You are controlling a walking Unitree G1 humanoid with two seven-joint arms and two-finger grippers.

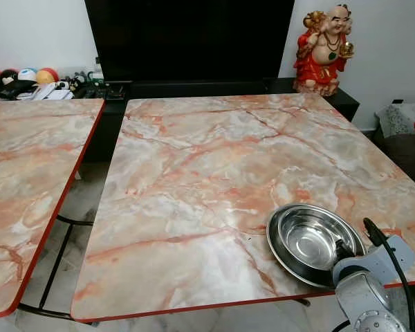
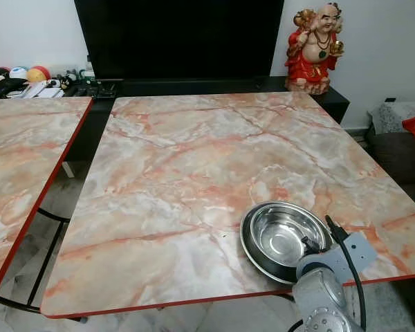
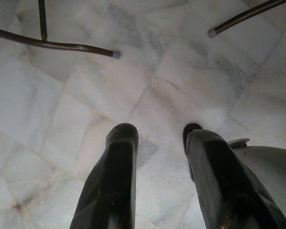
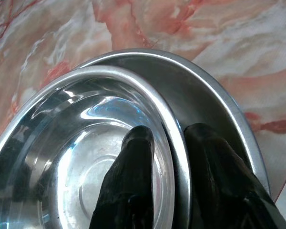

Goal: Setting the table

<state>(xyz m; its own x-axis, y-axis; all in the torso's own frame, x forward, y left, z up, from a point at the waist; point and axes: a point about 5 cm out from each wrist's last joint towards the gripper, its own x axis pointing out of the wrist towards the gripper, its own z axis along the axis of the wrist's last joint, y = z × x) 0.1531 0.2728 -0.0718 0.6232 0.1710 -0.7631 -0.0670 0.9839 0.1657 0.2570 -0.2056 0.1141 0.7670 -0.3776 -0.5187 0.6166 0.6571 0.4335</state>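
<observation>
A shiny steel bowl (image 1: 311, 238) sits nested in a wider steel dish (image 1: 278, 253) at the near right corner of the marble-patterned table (image 1: 194, 166). My right gripper (image 4: 169, 138) is open astride the bowl's near rim, one finger (image 4: 133, 171) inside the bowl (image 4: 81, 143) and the other finger (image 4: 214, 167) in the gap above the dish (image 4: 205, 90). My right wrist (image 1: 363, 290) covers the fingers from above. My left gripper (image 3: 155, 136) hangs open over the white tiled floor (image 3: 148, 62), holding nothing.
A second marble table (image 1: 28, 173) stands to the left across a narrow gap. Behind are a dark TV unit (image 1: 187, 41), a red laughing figurine (image 1: 325, 48) and clutter with balls (image 1: 34, 79). A sofa (image 1: 408, 145) is at the right. Table legs (image 3: 62, 45) cross the floor.
</observation>
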